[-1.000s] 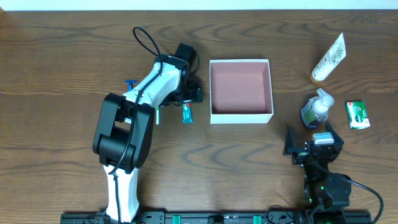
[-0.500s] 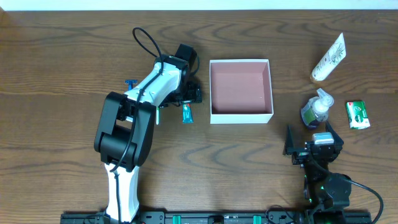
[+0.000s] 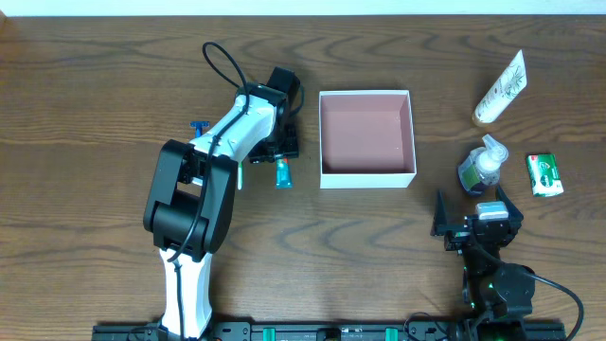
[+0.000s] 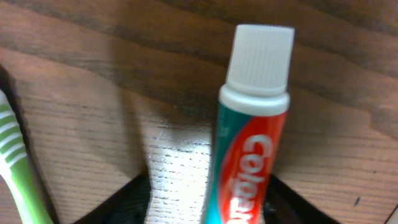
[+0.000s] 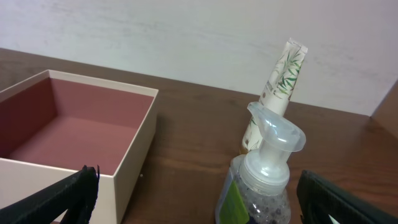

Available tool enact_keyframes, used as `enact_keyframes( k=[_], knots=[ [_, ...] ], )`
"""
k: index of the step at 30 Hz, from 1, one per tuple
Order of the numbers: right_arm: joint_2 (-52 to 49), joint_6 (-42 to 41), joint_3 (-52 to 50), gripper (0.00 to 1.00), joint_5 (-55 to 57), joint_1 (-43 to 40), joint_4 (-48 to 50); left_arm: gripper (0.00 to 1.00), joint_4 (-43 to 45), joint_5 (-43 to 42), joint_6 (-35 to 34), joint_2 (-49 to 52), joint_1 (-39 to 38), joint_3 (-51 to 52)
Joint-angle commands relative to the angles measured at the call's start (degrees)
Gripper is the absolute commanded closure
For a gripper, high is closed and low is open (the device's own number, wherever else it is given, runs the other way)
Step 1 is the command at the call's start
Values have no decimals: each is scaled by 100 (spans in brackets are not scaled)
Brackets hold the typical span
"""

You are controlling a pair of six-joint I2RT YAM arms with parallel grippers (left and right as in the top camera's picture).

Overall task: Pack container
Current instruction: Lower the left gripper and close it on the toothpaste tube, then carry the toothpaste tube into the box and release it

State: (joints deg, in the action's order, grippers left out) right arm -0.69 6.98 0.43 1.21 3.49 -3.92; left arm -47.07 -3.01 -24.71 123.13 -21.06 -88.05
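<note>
The container (image 3: pixel 367 177) is a square white-walled box with a pink-brown inside, mid-table and with nothing in it; the right wrist view shows its near corner (image 5: pixel 134 155). Just left of it a red and teal toothpaste tube (image 3: pixel 283 174) lies on the wood. My left gripper (image 3: pixel 282 152) is down over the tube. In the left wrist view the tube (image 4: pixel 252 155) lies between the two dark fingers, with bare wood showing between it and the left finger (image 4: pixel 121 202). My right gripper (image 3: pixel 472 212) stands open near the front edge, a clear soap pump bottle (image 5: pixel 264 180) ahead of it.
A green toothbrush (image 4: pixel 18 168) lies left of the toothpaste, and a blue razor (image 3: pixel 200 126) sits farther left. At the right stand the pump bottle (image 3: pixel 481 169), a cream lotion tube (image 3: pixel 500 87) and a green packet (image 3: pixel 544 174).
The left gripper's jaws have narrowed around the toothpaste tube and the hand has stayed in place. The right arm has not moved.
</note>
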Motion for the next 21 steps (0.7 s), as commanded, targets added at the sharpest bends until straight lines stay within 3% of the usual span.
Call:
enact_keyframes(
  k=[1, 7, 16, 21],
  knots=[
    [37, 81, -11, 1, -17, -57, -22, 51, -37, 70, -4, 181, 9, -59],
    [37, 81, -11, 1, -17, -57, -22, 87, -72, 70, 0, 179, 9, -181],
    [37, 81, -11, 1, -17, -57, -22, 87, -350, 74, 221, 170, 15, -686],
    [37, 81, -11, 1, -17, -57, -22, 87, -780, 74, 308, 144, 26, -1580]
  ],
)
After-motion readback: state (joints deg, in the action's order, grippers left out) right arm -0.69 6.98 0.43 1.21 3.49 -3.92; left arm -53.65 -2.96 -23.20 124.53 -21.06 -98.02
